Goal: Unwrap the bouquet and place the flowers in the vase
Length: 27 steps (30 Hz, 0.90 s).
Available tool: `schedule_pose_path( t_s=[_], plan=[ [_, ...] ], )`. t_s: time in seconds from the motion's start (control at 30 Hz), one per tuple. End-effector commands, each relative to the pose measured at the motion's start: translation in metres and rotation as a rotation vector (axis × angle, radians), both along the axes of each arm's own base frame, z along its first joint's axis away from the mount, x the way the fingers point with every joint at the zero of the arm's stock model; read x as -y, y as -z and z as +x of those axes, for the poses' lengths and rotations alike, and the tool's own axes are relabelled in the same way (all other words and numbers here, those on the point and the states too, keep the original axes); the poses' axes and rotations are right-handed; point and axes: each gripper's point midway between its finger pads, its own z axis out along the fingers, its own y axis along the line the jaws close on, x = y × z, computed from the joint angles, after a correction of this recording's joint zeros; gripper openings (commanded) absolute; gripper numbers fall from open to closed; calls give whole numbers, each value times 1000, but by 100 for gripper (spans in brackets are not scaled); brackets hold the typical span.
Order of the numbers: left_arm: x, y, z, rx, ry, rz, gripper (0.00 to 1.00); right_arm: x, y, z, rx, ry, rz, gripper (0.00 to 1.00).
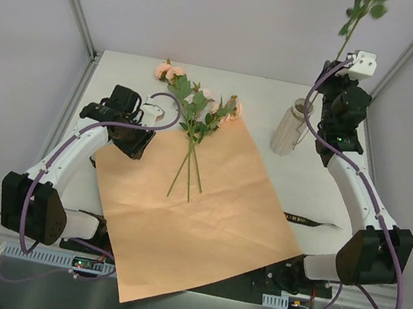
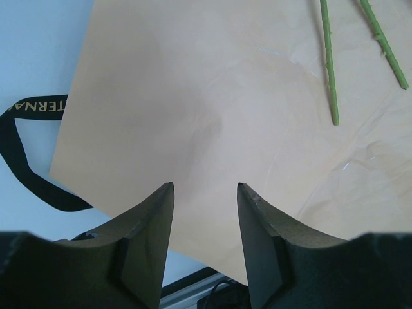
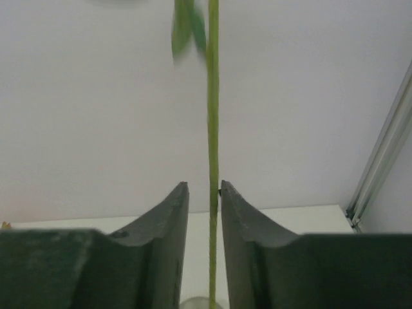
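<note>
Left gripper [image 2: 205,188]: hovering half open, empty, over the paper [image 1: 195,224] at its far left corner.
Paper: lying flat, overhanging the table [image 1: 125,70] at its near edge.
Flowers [image 1: 196,121]: lying on the paper's far end.
Right gripper [image 3: 204,187]: hanging above the vase [image 1: 290,129], jaws loosely flanking a stem [image 3: 212,96]; bloom out of view.

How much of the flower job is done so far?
Done: the paper lies flat and the ribbon is off. In hand: one stem stands upright in the right tool, over the vase. Left: the other flowers lying on the paper.
</note>
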Motion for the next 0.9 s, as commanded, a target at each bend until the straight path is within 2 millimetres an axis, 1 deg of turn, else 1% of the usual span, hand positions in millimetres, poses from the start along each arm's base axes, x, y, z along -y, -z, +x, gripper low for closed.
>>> schedule_pose_path(
  t_s=[0.0, 0.03, 0.07, 0.1, 0.13, 0.17, 0.2, 0.23, 0.27, 0.3, 0.33, 0.37, 0.4, 0.47, 0.5, 0.57, 0.6, 0.67, 0.7, 0.73, 0.77, 0.8, 0.83, 0.87],
  plan=[
    [-4, -5, -2, 4, -18, 2, 43, -6, -16, -19, 50, -20, 18, 38],
    [-4, -5, -2, 4, -16, 1, 43, -8, -16, -24, 46, -21, 19, 46],
    [-4, -6, -1, 8, -16, 0, 43, -8, -11, -26, 36, -23, 17, 56],
    [-3, -7, 0, 9, -17, -2, 43, -8, -10, -29, 33, -23, 22, 56],
    [-3, -8, 0, 13, -16, -1, 43, -8, -13, -36, 37, -24, 29, 57],
    [-3, -9, 0, 15, -14, -2, 43, -8, -9, -40, 28, -26, 34, 59],
    [-3, -9, 1, 18, -14, -3, 43, -8, -10, -44, 28, -30, 51, 60],
    [-3, -10, 1, 19, -15, -2, 43, -12, -14, -54, 29, -46, 60, 61],
    [-4, -10, 0, 20, -13, 1, 43, -16, -14, -59, 26, -60, 60, 61],
    [-4, -10, 1, 22, -14, 3, 43, -27, -13, -65, 22, -90, 57, 62],
    [-5, -10, 1, 24, -15, 4, 43, -32, -13, -73, 6, -101, 46, 62],
    [-5, -9, 1, 23, -16, 7, 43, -39, -11, -77, -7, -117, 38, 63],
    [-5, -9, 1, 26, -20, 8, 43, -58, -10, -85, -17, -162, 28, 63],
    [-6, -9, 2, 27, -28, 11, 43, -75, -3, -95, -46, -199, -1, 64],
    [-7, -8, 2, 29, -30, 14, 44, -98, 5, -103, -79, -265, -21, 64],
    [-10, -7, 3, 28, -45, 29, 49, -125, 24, -106, -147, -328, -68, 65],
    [-11, -6, 3, 24, -48, 35, 49, -147, 40, -114, -208, -385, -105, 66],
    [-12, -5, 3, 22, -49, 40, 72, -177, 67, -114, -284, -467, -143, 67],
    [-12, -6, 3, 27, -51, 42, 73, -198, 87, -122, -350, -549, -170, 66],
    [-12, -7, 2, 31, -50, 38, 73, -213, 102, -118, -404, -586, -183, 66],
    [-12, -8, 2, 36, -50, 39, 73, -225, 114, -120, -450, -627, -185, 66],
    [-12, -10, 2, 42, -49, 38, 74, -243, 145, -125, -545, -700, -214, 64],
    [-13, -13, 3, 58, -52, 39, 73, -256, 147, -127, -566, -753, -215, 60],
    [-16, -14, 2, 62, -56, 51, 74, -265, 154, -128, -602, -790, -221, 57]
  ],
)
